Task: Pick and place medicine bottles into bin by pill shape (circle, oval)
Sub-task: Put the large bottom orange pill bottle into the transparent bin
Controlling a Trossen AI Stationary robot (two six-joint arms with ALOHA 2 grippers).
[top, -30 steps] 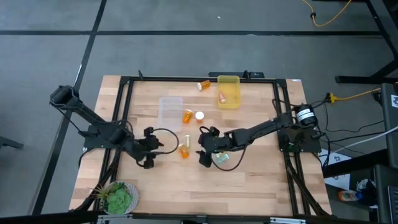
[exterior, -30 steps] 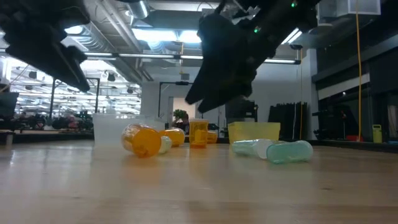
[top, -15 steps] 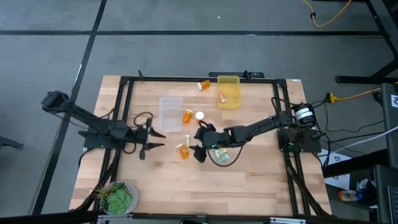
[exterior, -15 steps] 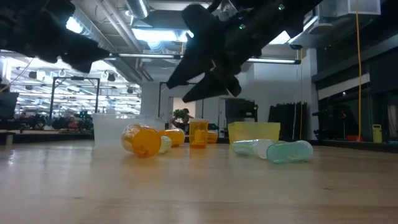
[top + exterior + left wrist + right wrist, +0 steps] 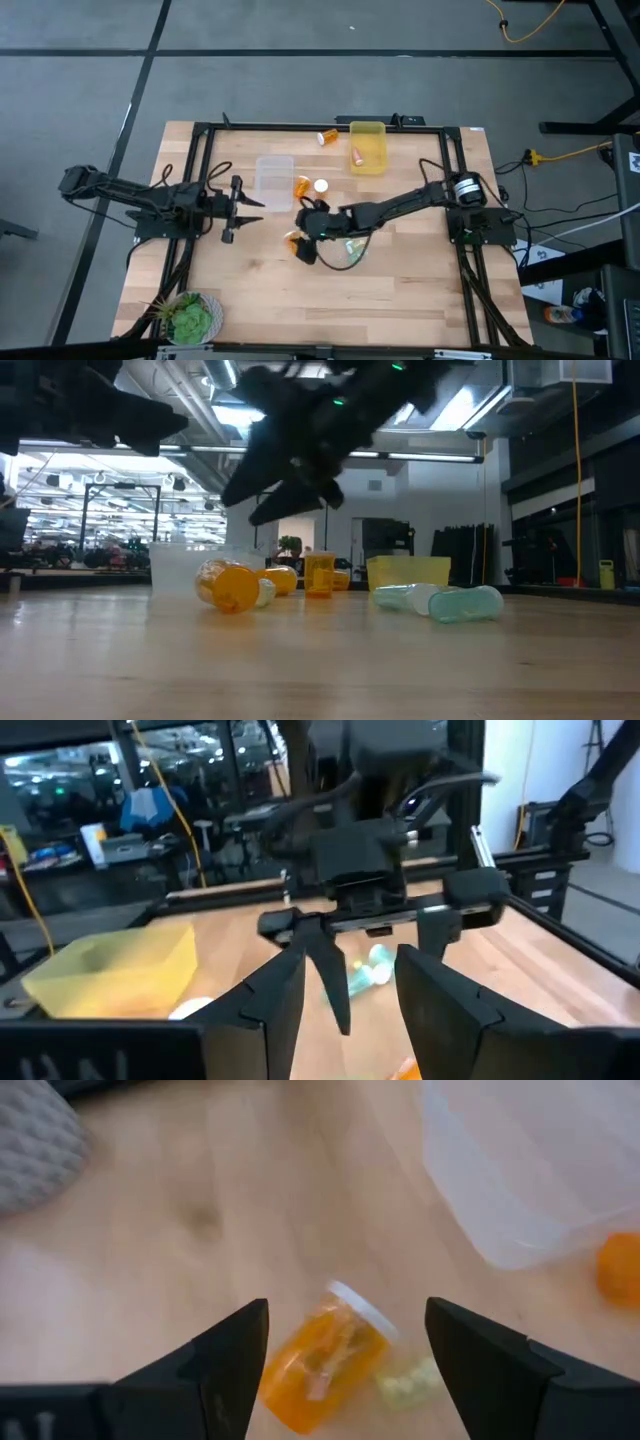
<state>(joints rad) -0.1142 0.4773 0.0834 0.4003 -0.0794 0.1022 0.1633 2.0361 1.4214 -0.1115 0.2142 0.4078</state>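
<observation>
An orange bottle with a white cap [image 5: 325,1355] lies on its side on the table, with a slim yellowish bottle [image 5: 405,1378] beside it. It shows in the high view [image 5: 291,238] near the table's middle. My right gripper [image 5: 345,1365] is open above it, with a finger on either side and no contact. It also shows in the high view [image 5: 304,247]. My left gripper [image 5: 240,207] is open and empty, left of the clear bin [image 5: 274,183]. Two teal bottles [image 5: 465,603] lie right of my right gripper. One orange bottle [image 5: 357,155] lies in the yellow bin [image 5: 367,130].
Another orange bottle [image 5: 302,186] lies and an upright one with a white cap [image 5: 321,186] stands right of the clear bin. One more orange bottle [image 5: 327,136] lies by the far edge, left of the yellow bin. A potted plant [image 5: 190,318] stands at the near left corner.
My right gripper has gone toward the table's left edge, from over the teal bottles to over the lying orange bottle. My left gripper has drawn back from that bottle toward the far edge and risen. No bottle has moved.
</observation>
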